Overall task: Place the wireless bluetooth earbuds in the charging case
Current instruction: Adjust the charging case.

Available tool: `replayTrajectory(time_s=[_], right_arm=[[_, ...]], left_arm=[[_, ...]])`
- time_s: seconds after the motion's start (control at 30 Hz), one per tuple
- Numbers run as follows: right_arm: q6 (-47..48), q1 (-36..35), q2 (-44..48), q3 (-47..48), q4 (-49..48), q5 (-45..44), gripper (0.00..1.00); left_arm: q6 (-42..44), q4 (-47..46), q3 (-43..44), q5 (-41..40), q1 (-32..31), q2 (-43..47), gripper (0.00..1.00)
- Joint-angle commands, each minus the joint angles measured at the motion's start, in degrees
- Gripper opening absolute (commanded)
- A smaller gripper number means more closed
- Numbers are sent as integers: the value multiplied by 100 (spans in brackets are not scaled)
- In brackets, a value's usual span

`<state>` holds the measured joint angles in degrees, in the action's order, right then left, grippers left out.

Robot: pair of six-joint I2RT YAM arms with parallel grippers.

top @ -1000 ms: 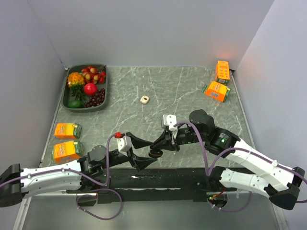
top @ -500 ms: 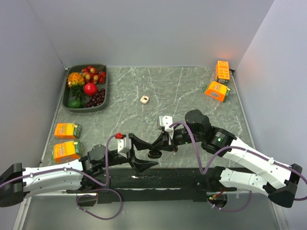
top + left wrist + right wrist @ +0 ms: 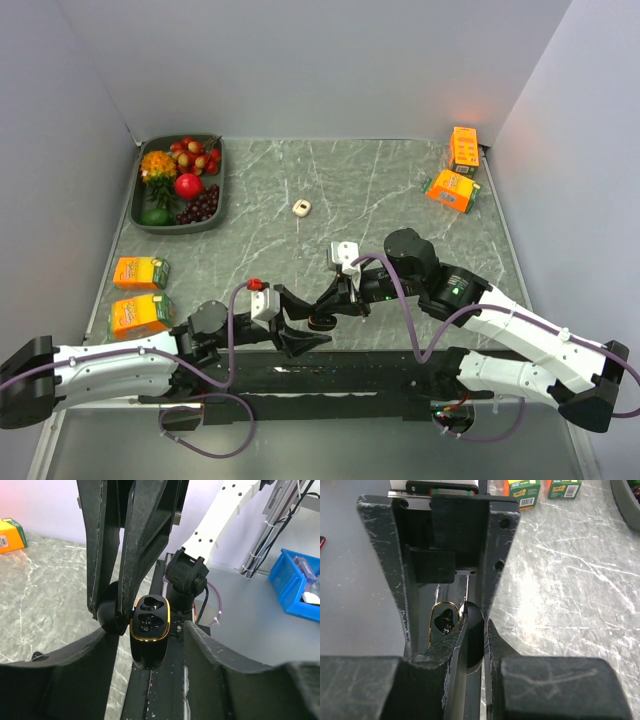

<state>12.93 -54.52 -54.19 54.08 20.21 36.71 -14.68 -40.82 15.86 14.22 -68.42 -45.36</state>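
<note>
Rounded black charging case (image 3: 149, 647): glossy smooth plastic, with a mirror-bright gold metallic rim round its open top.
Black fingers of the right gripper (image 3: 145, 545): hard plastic, dull sheen, fine scuffs.
Black fingers of the left gripper (image 3: 379, 580): matt plastic, roughened by whitish scratches and worn edges.
Grey veined tabletop (image 3: 380, 190): stone-look, smooth, faint sheen.
White arm shells (image 3: 110, 365): smooth satin plastic.
Purple cables (image 3: 230, 330): smooth rubbery sheath.
Orange cartons (image 3: 140, 272), left edge of the frame: printed card, slight gloss.
Dark oblong tray (image 3: 176, 229), upper left: matt plastic; the red round fruit (image 3: 188, 185) in it shines.
</note>
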Motion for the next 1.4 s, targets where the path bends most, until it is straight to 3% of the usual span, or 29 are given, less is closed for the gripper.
replayTrajectory(time_s=[0.0,0.23,0.57,0.67,0.7,0.9,1.03,1.17,1.23,1.3,1.33,1.37], right_arm=[[43,-50,5,208,-157,135,0],[34,-41,-3,190,-166,144,0],[34,-41,14,208,-149,179,0],[26,-67,-3,216,-131,179,0],[26,-50,-12,216,-140,179,0],[-1,-59,-12,243,-122,100,0],[-115,-59,40,252,-201,-76,39],[-290,-50,128,217,-333,-251,58],[-343,-50,146,251,-412,-330,79],[-422,-41,198,287,-500,-436,85],[-510,-41,225,287,-639,-576,99],[-554,-32,312,313,-719,-682,99]], left_arm=[[9,-435,163,116,22,-77,57],[17,-524,198,230,13,-192,41],[17,-497,172,222,13,-157,36],[44,-471,198,239,22,-183,19],[53,-471,207,239,22,-192,4],[26,-682,120,213,22,-218,1],[105,-918,-3,152,22,-201,1],[149,-1173,-135,46,13,-157,1],[167,-1244,-188,-6,13,-157,1],[211,-1279,-206,-50,13,-157,1],[220,-1271,-206,-120,22,-157,1],[228,-1253,-206,-156,22,-140,1]])
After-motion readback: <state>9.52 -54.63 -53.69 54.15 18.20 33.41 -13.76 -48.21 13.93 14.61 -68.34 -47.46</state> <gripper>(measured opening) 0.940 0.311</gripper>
